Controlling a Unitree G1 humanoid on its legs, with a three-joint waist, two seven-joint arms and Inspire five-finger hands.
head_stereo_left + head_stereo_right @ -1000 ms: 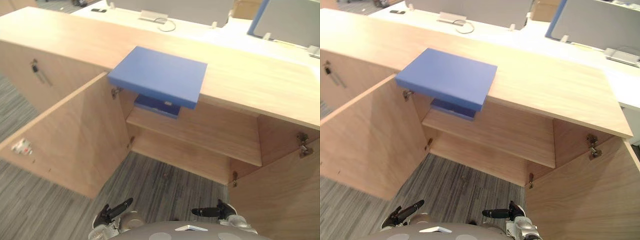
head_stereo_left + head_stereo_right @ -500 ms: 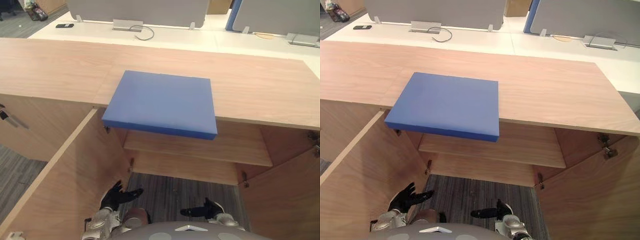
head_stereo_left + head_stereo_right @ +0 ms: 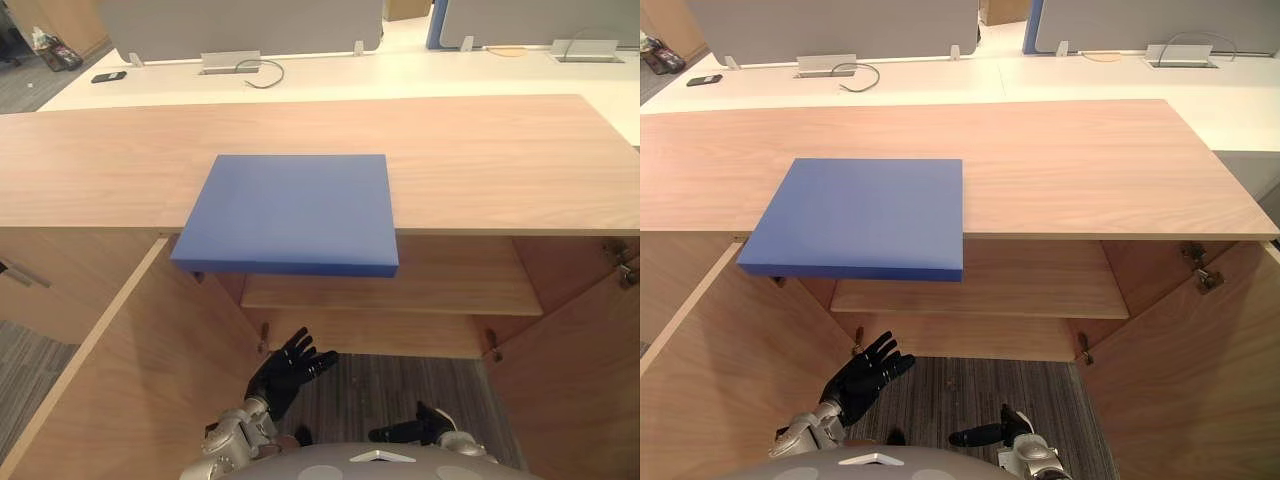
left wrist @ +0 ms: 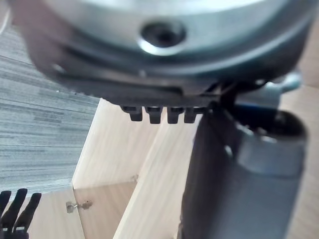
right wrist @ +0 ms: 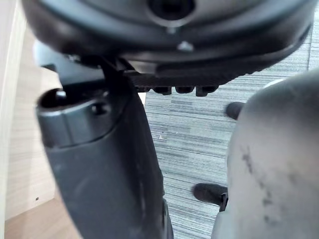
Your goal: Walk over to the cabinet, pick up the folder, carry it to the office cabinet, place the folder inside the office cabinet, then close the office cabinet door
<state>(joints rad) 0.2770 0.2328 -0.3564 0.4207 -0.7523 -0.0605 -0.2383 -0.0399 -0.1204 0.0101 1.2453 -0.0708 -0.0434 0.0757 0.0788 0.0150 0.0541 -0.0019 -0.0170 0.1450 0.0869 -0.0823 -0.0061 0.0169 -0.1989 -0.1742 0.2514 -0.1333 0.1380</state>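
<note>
Nearest, the dark left hand (image 3: 290,365) is held up with its fingers spread wide, empty. The dark right hand (image 3: 415,433) hangs lower, its fingers loosely straight and holding nothing. The flat blue rectangular folder (image 3: 290,212) lies above and ahead of the left hand (the nearer one). It runs slightly wider side to side, and its front edge overhangs the open light wooden cabinet (image 3: 500,160). It looks plain, thin and stiff.

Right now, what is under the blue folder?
The folder rests on the cabinet top, its front edge poking out over a shelf. The shelf's left part is covered.
</note>
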